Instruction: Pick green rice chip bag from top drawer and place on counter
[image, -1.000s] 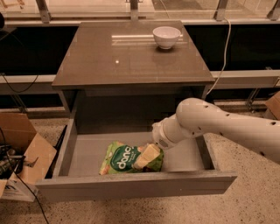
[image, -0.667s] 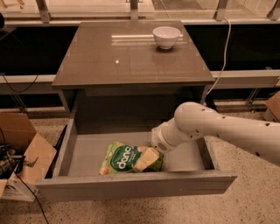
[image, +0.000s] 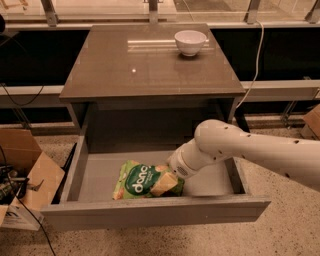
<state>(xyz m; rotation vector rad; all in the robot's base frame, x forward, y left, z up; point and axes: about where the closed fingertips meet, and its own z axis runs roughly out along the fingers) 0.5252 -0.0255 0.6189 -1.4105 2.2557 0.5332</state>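
Observation:
The green rice chip bag lies flat in the open top drawer, near its front wall and a little left of the middle. My white arm comes in from the right and reaches down into the drawer. My gripper is at the bag's right end, down against it, mostly hidden behind the round wrist. The counter is the glossy grey-brown cabinet top above the drawer.
A white bowl stands at the back right of the counter. Open cardboard boxes with cables sit on the speckled floor to the left of the drawer. A white cable hangs at the right of the cabinet.
My wrist has moved slightly down and to the left, closer onto the bag's right end. The bag's right end has been pushed slightly to the left.

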